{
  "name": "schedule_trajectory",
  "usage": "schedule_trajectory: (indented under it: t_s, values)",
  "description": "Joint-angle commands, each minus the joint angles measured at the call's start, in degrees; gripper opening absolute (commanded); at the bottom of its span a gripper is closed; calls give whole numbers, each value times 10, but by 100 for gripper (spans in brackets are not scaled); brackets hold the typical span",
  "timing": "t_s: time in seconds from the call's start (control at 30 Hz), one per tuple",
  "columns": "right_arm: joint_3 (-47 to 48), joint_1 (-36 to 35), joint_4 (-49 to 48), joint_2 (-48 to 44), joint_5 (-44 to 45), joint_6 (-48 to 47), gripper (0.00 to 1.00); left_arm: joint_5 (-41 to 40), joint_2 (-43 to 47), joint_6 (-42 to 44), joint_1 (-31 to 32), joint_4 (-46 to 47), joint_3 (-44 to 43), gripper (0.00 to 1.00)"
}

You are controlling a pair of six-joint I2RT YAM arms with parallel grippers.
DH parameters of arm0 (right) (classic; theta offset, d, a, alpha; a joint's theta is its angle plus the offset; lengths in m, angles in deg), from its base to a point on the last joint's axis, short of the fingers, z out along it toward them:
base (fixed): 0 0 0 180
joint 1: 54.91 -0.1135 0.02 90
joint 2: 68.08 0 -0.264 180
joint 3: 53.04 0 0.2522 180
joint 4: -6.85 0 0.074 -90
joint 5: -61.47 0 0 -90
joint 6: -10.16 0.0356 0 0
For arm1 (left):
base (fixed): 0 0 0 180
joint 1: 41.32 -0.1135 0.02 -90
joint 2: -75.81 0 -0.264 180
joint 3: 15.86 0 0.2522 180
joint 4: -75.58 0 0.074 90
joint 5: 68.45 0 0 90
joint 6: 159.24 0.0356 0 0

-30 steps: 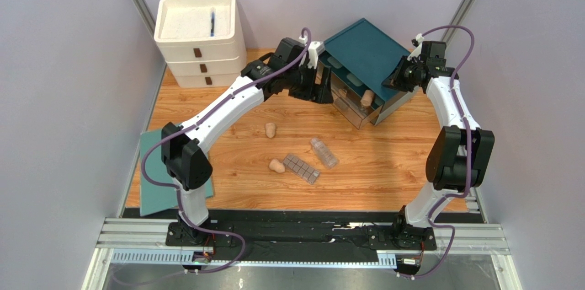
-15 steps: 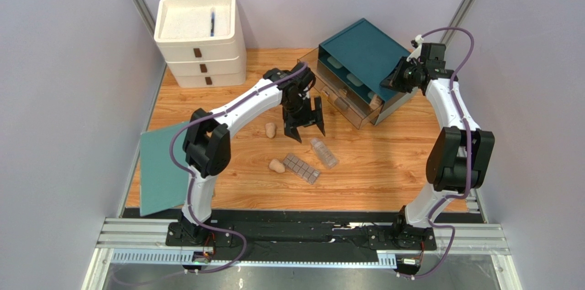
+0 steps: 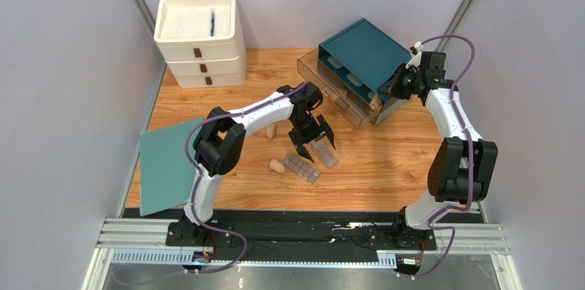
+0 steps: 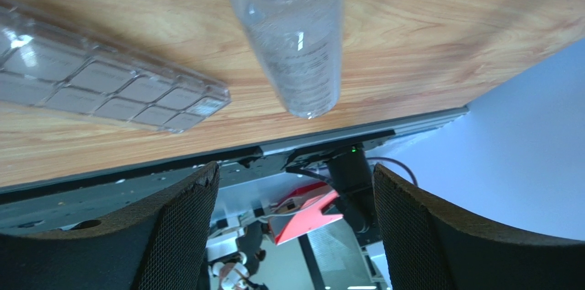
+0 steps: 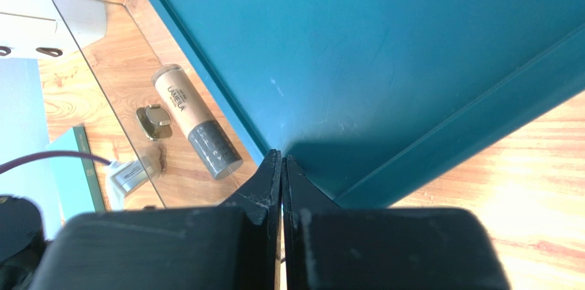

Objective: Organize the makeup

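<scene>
The left pincer (image 4: pixel 295 175) hangs wide open and empty just above the clear bottle (image 4: pixel 292 36), which lies on the table (image 4: pixel 446 15) beside the gridded palette (image 4: pixel 103 84). Fetching that bottle seems the step in hand; next it must lower and close across it. The right pincer (image 5: pixel 281 166), pressed shut on nothing, rests against the teal-topped organizer (image 5: pixel 412 43).

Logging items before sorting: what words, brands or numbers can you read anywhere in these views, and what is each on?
"LAMEILA" (best reading, the letters are small): dark print along the beige tube, right wrist view.
A smaller line beside it on the tube: too small to read.
On the clear bottle: faint marks only, too blurred to read.
On the palette: no text visible.
</scene>
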Motion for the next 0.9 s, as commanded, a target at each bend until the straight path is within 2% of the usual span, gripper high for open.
schedule_trajectory:
  t_s: [0.0, 0.13, 0.17, 0.5, 0.53, 0.6, 0.63, 0.87]
  values:
    - [-36, -4, 75, 6, 26, -9, 0, 20, -45, -43, 9, 12, -43, 86]
    - [-39, -3, 75, 1, 25, -9, 0, 24, -69, -61, 12, 9, -53, 80]
    - [-40, -4, 75, -2, 25, -9, 0, 22, -76, -62, 13, 10, -54, 74]
    - [-44, -4, 75, -11, 26, -9, 0, 35, -125, -70, 15, 16, -84, 37]
    - [-43, -4, 75, -10, 27, -9, 0, 38, -128, -69, 16, 16, -84, 26]
    - [-44, -4, 75, -12, 26, -10, 0, 50, -137, -61, 15, 18, -81, 16]
    - [-44, -4, 73, -12, 26, -10, 0, 54, -138, -56, 15, 21, -78, 1]
    - [-46, -4, 71, -9, 26, -9, 0, 46, -121, -31, 15, 16, -74, 0]
